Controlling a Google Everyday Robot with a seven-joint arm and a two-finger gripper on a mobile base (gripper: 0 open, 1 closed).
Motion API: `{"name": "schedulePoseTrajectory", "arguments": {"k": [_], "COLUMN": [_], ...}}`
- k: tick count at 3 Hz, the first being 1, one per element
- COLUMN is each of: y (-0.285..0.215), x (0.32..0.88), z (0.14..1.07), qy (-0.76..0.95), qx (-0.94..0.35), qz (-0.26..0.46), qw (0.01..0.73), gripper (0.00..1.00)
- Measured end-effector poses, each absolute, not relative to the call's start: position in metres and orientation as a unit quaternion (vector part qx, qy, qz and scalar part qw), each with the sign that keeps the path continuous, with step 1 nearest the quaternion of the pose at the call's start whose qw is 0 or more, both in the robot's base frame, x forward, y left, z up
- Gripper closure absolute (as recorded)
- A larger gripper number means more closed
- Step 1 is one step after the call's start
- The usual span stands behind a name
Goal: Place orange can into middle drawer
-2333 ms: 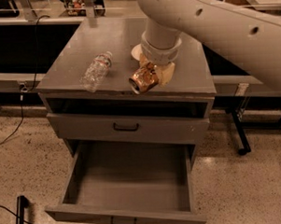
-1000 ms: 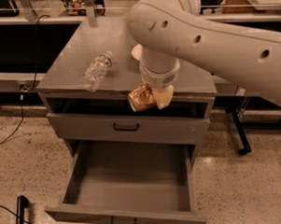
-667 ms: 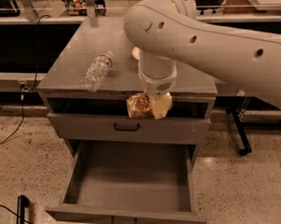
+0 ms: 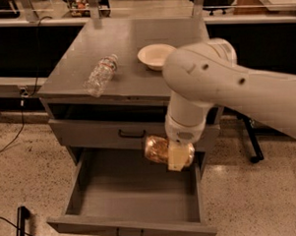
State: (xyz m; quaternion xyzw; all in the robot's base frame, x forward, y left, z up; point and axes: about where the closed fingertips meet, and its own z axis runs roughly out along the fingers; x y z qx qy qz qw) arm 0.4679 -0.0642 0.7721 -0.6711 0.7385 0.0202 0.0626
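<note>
The orange can (image 4: 157, 149) is shiny orange-gold with a mottled brown pattern and lies sideways in my gripper (image 4: 175, 155). The gripper is shut on it and holds it in the air above the open middle drawer (image 4: 132, 202), over the drawer's back right part, just in front of the closed upper drawer (image 4: 99, 133). The middle drawer is pulled far out, its inside is bare grey metal, and its black handle (image 4: 129, 234) shows at the bottom edge. My white arm (image 4: 220, 82) reaches in from the right and hides part of the cabinet top.
A clear plastic bottle (image 4: 101, 75) lies on its side on the grey cabinet top (image 4: 130, 47). A cream bowl (image 4: 156, 55) stands behind the arm. A black object (image 4: 21, 226) and cables lie on the speckled floor at the left.
My gripper has carried the orange can off the cabinet top, forward and down past the upper drawer front, to a spot over the open middle drawer.
</note>
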Motion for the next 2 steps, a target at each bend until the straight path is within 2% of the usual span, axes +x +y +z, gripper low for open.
{"name": "schedulePoseTrajectory", "arguments": {"k": [1, 2], "y": [-0.0915, -0.0852], "x": [0.4521, 0.4568], "z": [0.7408, 0.7329], "qy": [0.762, 0.76], "qx": [-0.644, -0.647], "qz": [0.024, 0.034], "qw": [0.065, 0.052], "gripper": [1.0, 1.0]}}
